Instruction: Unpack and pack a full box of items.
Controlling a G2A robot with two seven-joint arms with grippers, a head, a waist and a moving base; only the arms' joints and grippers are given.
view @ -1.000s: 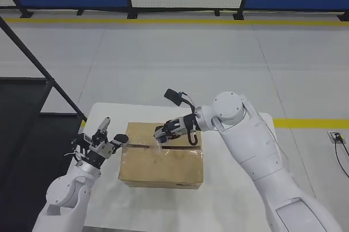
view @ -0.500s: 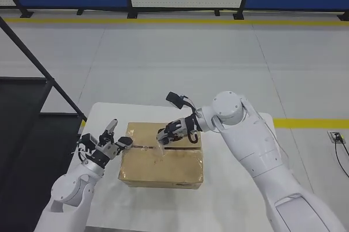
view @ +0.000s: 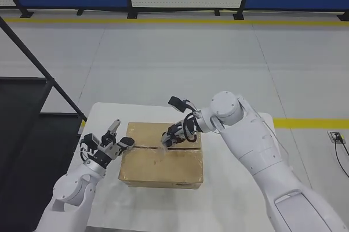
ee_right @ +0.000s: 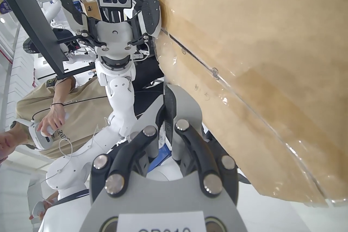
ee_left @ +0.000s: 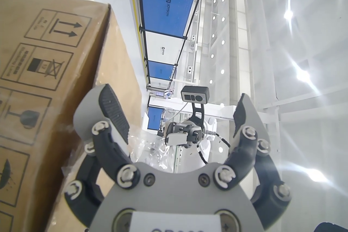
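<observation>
The right pincer (view: 168,139) is closed, seemingly pinching clear tape (view: 162,149) at the top seam of the cardboard box (view: 163,168), likely to unseal it. The left pincer (view: 121,134), open, touches the box's end, probably bracing it on the white tabletop (view: 232,191).

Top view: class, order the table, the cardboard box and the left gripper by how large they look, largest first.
1. the table, largest
2. the cardboard box
3. the left gripper, clearly smallest, at the box's end
</observation>
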